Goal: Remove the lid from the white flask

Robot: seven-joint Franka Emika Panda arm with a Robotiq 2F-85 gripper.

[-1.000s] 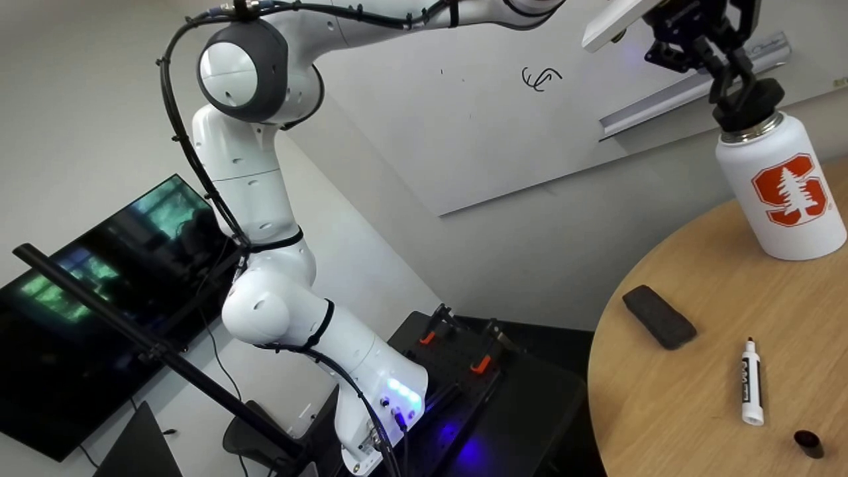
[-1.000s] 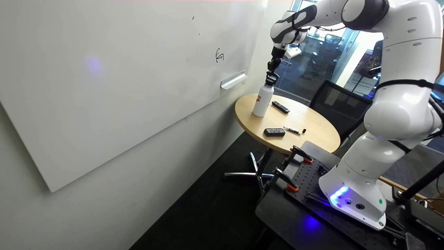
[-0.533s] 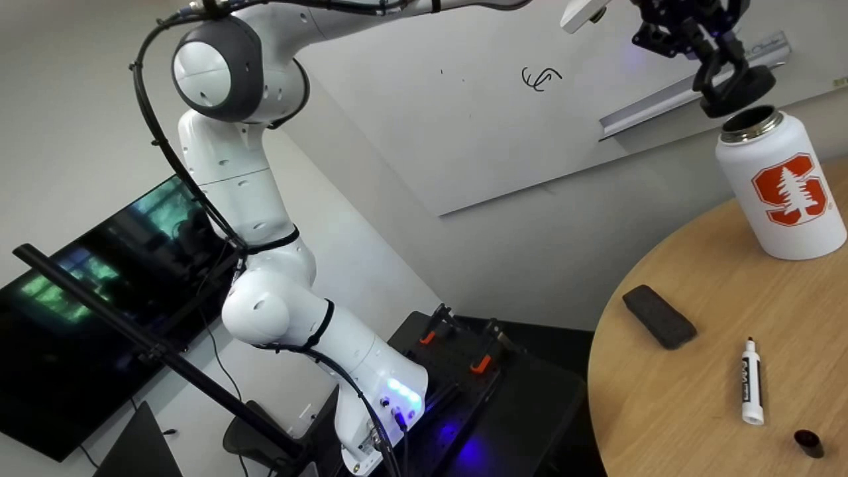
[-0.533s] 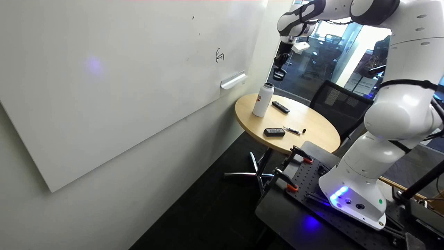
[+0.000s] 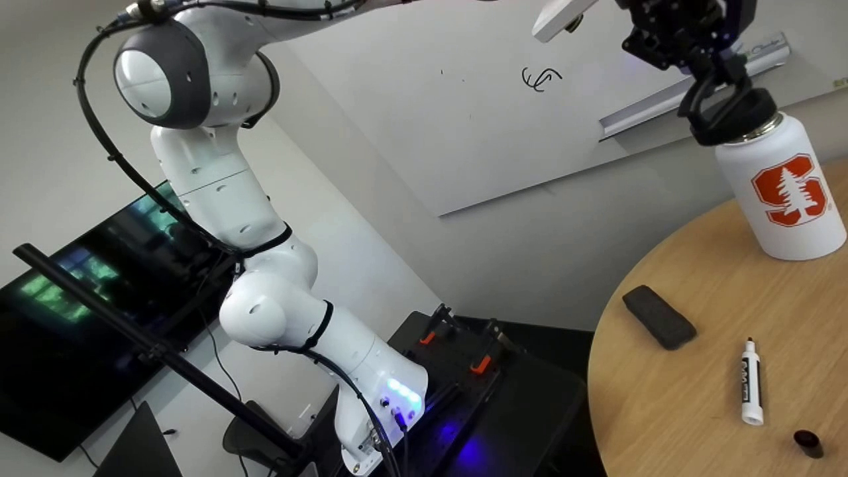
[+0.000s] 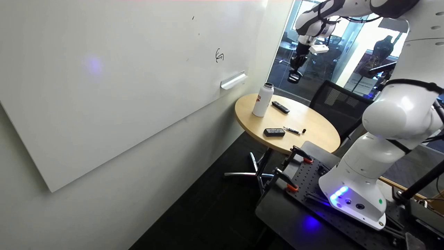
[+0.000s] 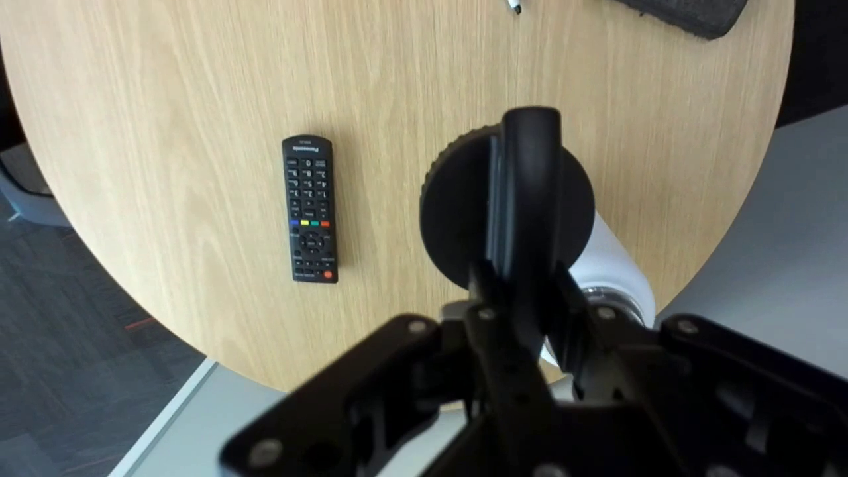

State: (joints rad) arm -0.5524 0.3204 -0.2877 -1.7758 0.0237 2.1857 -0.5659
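The white flask (image 5: 785, 199) stands upright on the round wooden table, its orange-red logo showing. Its mouth is open in an exterior view (image 6: 264, 100). In the wrist view the flask (image 7: 606, 258) is partly hidden behind the lid and fingers. My gripper (image 7: 520, 281) is shut on the raised loop handle of the black lid (image 7: 457, 205). The lid (image 6: 294, 77) hangs in the air, apart from the flask and right of its mouth in that exterior view. In the remaining exterior view the lid (image 5: 752, 114) overlaps the flask's mouth only by line of sight.
On the table (image 5: 656, 404) lie a black eraser (image 5: 659, 317), an uncapped white marker (image 5: 751, 387), its dark cap (image 5: 808, 443) and a black remote (image 7: 310, 212). A whiteboard with a tray (image 6: 234, 80) is beside the flask. A chair (image 6: 340, 104) stands behind the table.
One second ago the lid sat at the flask's mouth in my gripper. It has lifted off and moved sideways away from the flask, still gripped. The flask stayed in place.
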